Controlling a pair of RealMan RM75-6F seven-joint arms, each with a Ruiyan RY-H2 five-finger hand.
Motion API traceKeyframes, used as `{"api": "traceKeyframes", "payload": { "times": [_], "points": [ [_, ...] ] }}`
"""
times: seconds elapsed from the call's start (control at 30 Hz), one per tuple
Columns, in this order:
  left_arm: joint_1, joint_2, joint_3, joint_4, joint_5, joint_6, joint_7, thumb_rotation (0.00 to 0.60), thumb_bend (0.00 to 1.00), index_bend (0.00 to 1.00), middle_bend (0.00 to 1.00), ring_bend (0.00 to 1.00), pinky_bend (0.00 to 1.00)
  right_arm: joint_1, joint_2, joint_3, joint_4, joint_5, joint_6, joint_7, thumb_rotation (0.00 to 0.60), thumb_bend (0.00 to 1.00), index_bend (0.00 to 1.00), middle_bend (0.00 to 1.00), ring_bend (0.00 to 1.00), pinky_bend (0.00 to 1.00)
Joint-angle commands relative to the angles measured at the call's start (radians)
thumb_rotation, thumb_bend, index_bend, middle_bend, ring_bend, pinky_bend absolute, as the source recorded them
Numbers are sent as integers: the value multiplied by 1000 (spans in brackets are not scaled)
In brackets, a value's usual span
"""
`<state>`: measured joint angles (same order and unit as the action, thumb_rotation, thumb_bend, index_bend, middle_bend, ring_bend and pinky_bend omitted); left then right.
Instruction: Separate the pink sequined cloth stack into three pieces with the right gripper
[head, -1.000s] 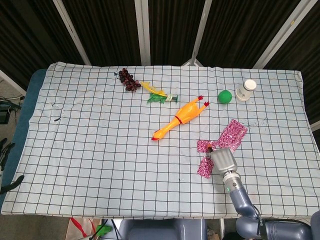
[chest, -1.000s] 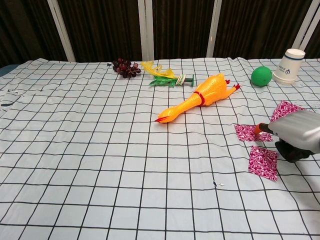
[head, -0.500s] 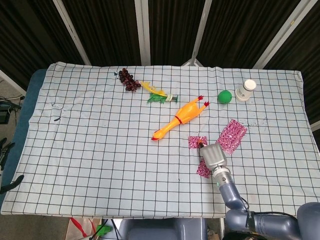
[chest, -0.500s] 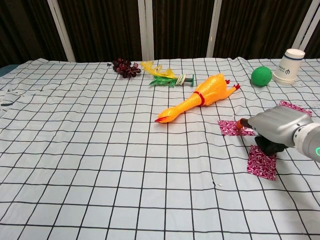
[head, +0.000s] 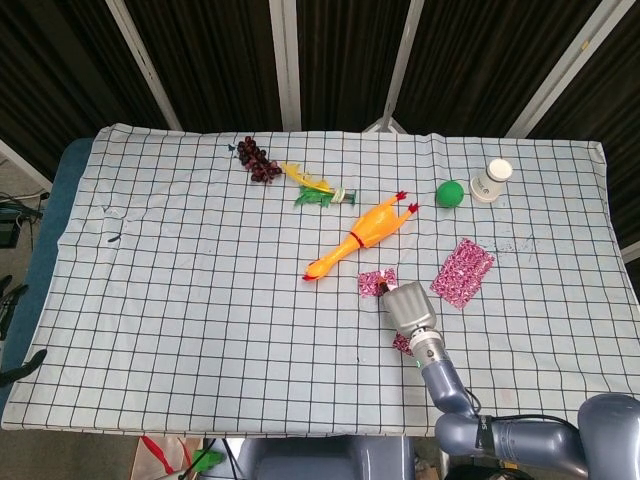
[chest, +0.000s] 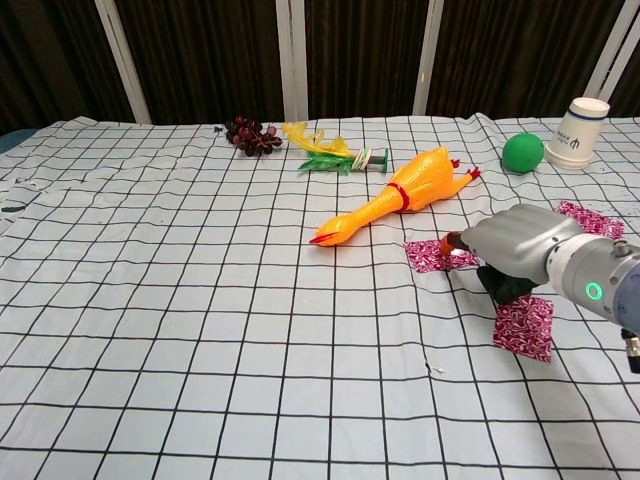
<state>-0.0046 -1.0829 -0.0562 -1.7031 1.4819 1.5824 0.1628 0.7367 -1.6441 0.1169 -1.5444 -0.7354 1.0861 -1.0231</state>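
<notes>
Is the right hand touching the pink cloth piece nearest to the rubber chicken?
Touching. In the chest view, the right hand has a fingertip resting on the pink cloth piece, with no gap between them.

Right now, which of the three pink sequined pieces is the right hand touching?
The leftmost pink piece, just below the rubber chicken: the right hand has its fingertips on it. The near piece and the far-right piece lie apart from those fingertips.

Right hand (chest: 505, 255) — smooth silver-grey shell over the back, dark grey to black fingers beneath, one orange-red fingertip (chest: 446, 240). Wrist: a metallic ring with a small green indicator light. Forearm — glossy blue-grey casing, rounded segments, widening toward the base.
</notes>
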Motion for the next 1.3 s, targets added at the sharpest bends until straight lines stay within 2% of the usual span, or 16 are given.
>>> {"api": "traceKeyframes", "payload": {
  "times": [0.03, 0.17, 0.23, 0.27, 0.37, 0.43, 0.53, 0.63, 0.8, 0.93, 1.1, 1.3],
  "points": [
    [-1, 0, 1, 0, 0, -1, 0, 600, 270, 149, 25, 38, 105, -3, 28, 6, -34, -8, 27, 5, 600, 772, 177, 834, 840, 654],
    [-1, -1, 2, -1, 3, -1, 5, 600, 270, 149, 26, 39, 105, -12, 76, 15, -90, -25, 67, 16, 600, 772, 177, 834, 838, 654],
    [0, -2, 2, -2, 3, 0, 7, 600, 270, 148, 26, 39, 105, -23, 107, 15, -127, -41, 90, 29, 600, 773, 177, 786, 784, 654],
    [-1, -3, 2, -2, 3, 0, 8, 600, 270, 148, 26, 39, 105, -30, 122, 16, -145, -48, 99, 39, 600, 772, 177, 743, 753, 651],
    [-1, -4, 2, -2, 0, -3, 12, 600, 270, 148, 25, 38, 105, -54, 170, 16, -197, -73, 133, 73, 600, 731, 152, 509, 582, 562],
    [-3, -5, 3, -3, 0, -5, 16, 600, 270, 148, 25, 39, 105, -80, 213, 12, -240, -91, 159, 105, 600, 624, 98, 335, 427, 447],
    [-4, -7, 3, -4, 1, -6, 20, 600, 270, 148, 25, 39, 105, -130, 284, -5, -304, -137, 200, 175, 600, 521, 44, 195, 326, 367],
    [-4, -9, 5, -6, 3, -8, 26, 600, 270, 148, 25, 39, 105, -206, 364, -49, -356, -241, 241, 303, 600, 496, 31, 126, 267, 313],
    [-8, -14, 9, -7, 10, -13, 35, 600, 270, 148, 25, 38, 105, -333, 447, -140, -332, -495, 349, 541, 600, 477, 26, 101, 230, 264],
    [-9, -16, 12, -8, 13, -16, 41, 600, 270, 148, 26, 38, 105, -427, 475, -198, -268, -633, 464, 663, 600, 478, 25, 100, 214, 240],
    [-9, -13, 13, -7, 11, -18, 37, 600, 270, 148, 27, 39, 105, -523, 506, -240, -224, -676, 555, 712, 600, 478, 25, 101, 201, 236],
    [-6, -9, 10, -3, 10, -11, 23, 600, 270, 148, 27, 38, 105, -581, 529, -241, -200, -671, 590, 743, 600, 477, 25, 96, 177, 209]
  ]
}}
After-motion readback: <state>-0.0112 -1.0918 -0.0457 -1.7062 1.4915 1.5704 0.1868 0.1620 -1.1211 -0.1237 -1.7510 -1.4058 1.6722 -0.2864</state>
